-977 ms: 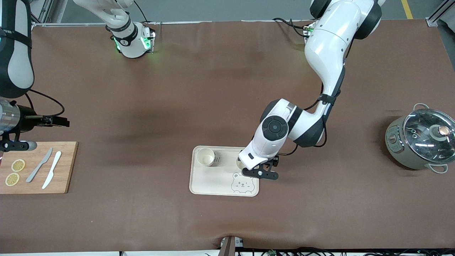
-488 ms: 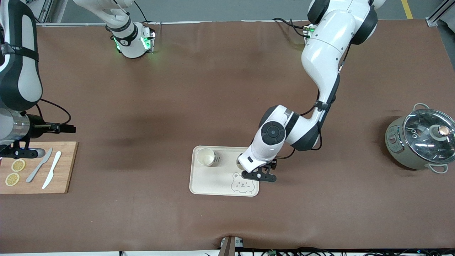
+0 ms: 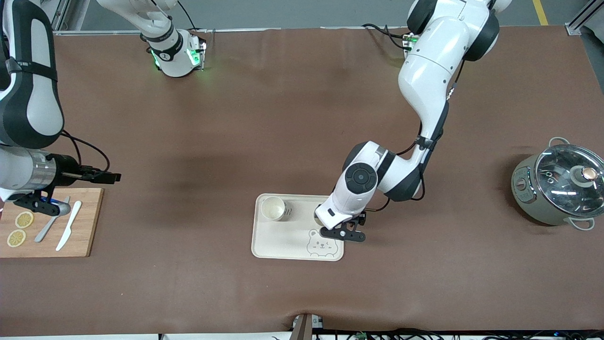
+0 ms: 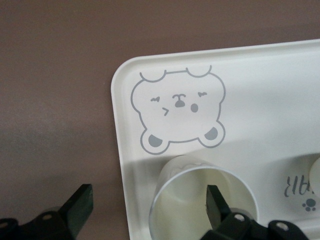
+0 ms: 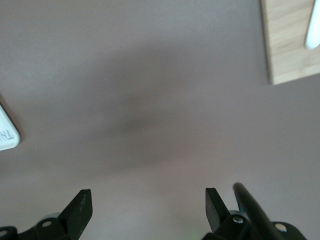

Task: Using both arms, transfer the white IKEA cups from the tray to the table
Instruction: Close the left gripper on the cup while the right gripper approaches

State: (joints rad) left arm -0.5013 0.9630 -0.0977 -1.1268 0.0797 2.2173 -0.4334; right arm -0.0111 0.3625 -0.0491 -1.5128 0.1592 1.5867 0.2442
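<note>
**2 cups on the bear tray, left gripper spread wide around 1**

Parked on the bear tray (image 3: 264, 243), near the middle of the brown table (image 3: 283, 118): 2 white IKEA cups, both upright along the tray edge farther from the front camera. First cup (image 3: 273, 208) out in the open toward the right arm's end of the tray, rim up, beside a small grey print. Second cup (image 4: 200, 205) toward the left arm's end, mostly hidden under the left arm's wrist in the front view, sitting just beside the bear drawing (image 4: 177, 112).

Left gripper (image 4: 147, 207) low over that second cup, fingers spread apart: 1 fingertip (image 4: 216, 200) over the cup's mouth, apparently inside the rim, though contact with the wall hard to judge; the other fingertip (image 4: 80, 205) off the tray, over bare table. Nothing pinched.

Right gripper (image 5: 147, 205) up in the air over bare table just beside the wooden cutting board (image 3: 87, 222) at the right arm's end, fingers spread and holding nothing.

On the board: 2 lemon slices (image 3: 23, 219), a grey knife (image 3: 52, 222), a white knife (image 3: 69, 225). At the left arm's end of the table, well apart from the tray: a pot with a glass lid (image 3: 557, 189).
</note>
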